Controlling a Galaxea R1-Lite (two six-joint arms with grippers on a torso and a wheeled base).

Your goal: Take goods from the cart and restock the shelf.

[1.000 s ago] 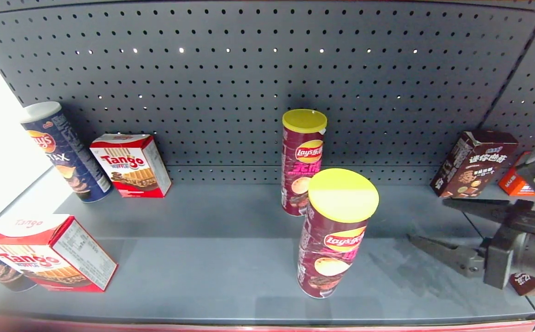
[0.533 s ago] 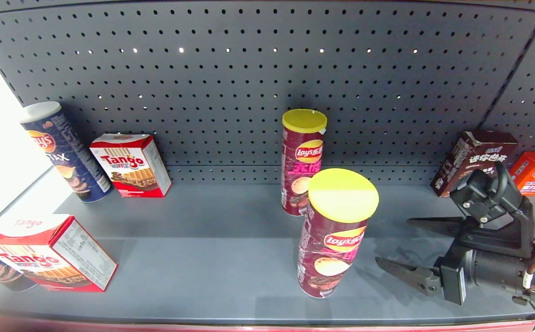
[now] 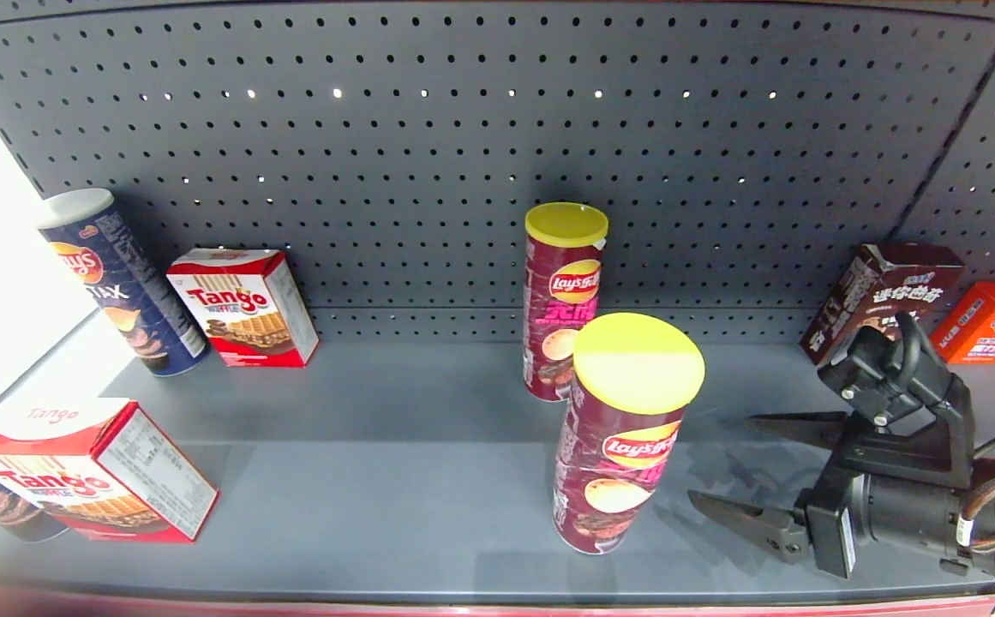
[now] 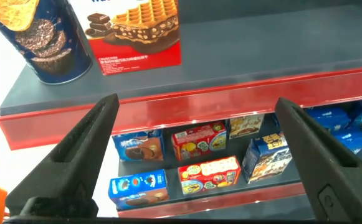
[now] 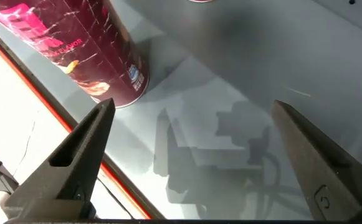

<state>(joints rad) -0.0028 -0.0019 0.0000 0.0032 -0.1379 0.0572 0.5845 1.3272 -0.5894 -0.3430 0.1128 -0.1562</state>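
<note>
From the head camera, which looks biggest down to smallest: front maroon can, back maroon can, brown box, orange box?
1. Front maroon can, but it stands nearest; the two cans may really match.
2. Back maroon can.
3. Brown box.
4. Orange box, partly hidden.

The rear maroon cylindrical crisp can with a yellow lid point(image 3: 564, 291) has its lower right side hidden behind the front can of the same kind point(image 3: 621, 437). At the head view's left edge, a dark blue can point(image 3: 0, 510) is cut off and largely covered by the red-and-white cardboard wafer box point(image 3: 86, 471). The orange box point(image 3: 990, 319) runs past the right edge. The wrist mount of the right hand point(image 3: 722, 458) covers a lower corner of the brown cardboard box point(image 3: 883, 291).
</note>
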